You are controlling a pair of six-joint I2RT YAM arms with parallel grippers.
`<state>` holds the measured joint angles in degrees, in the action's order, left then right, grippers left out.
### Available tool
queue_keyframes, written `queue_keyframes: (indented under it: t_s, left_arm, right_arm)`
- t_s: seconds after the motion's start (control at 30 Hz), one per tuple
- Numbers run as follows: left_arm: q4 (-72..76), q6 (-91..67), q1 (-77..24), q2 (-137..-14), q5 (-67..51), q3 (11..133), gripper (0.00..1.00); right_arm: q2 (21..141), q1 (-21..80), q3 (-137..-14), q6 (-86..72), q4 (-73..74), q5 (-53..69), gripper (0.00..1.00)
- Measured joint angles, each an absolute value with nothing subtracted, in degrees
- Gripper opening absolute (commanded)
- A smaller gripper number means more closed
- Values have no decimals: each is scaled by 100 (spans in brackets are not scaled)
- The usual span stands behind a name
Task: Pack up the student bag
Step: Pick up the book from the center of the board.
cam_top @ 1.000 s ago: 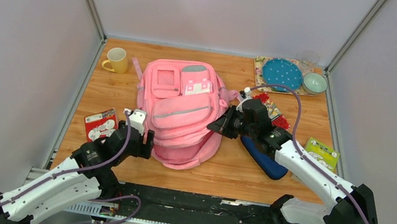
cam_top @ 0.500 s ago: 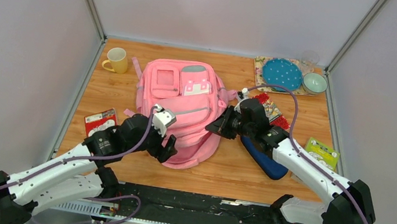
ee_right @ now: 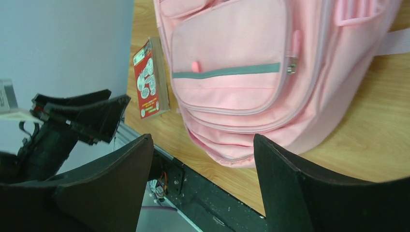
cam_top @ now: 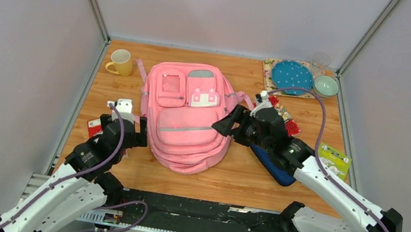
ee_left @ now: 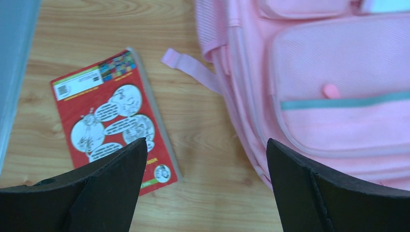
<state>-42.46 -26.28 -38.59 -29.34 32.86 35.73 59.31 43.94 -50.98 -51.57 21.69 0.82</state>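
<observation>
The bag (cam_top: 187,122) lies flat on the bench (cam_top: 254,180) between my left pincer (ee_left: 205,141) and right pincer (ee_right: 203,137), both spread, holding nothing. Soft and floppy by my judgement, it is best taken at a zip pull (ee_right: 196,66) or strap (ee_left: 186,65).

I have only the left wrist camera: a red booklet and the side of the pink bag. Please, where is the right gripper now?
Observer: The right gripper is at the right edge of the student bag, jaws open, holding nothing.
Operator: Is there some item on that side?
Observer: Yes, a navy pouch lies beside the bag, on its right.
Operator: And at the far left corner?
Observer: A yellow mug stands there, upright.
</observation>
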Motion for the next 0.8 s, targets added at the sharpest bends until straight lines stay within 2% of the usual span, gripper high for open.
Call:
queue_keyframes:
  t_s: [0.3, 0.57, 0.8]
  left_arm:
    - [-4132, -2338, -1326, -3903, 2534, 3682, 99]
    - [-3745, -2436, 1905, -4515, 1031, 3723, 99]
    - [-3400, -3114, 2687, -4401, 622, 2954, 99]
  right_arm:
    - [7822, 5505, -5977, -4932, 1868, 379, 79]
    - [9168, 5996, -7188, -4755, 1656, 816, 79]
    - [10333, 6149, -8394, -4499, 1579, 1083, 79]
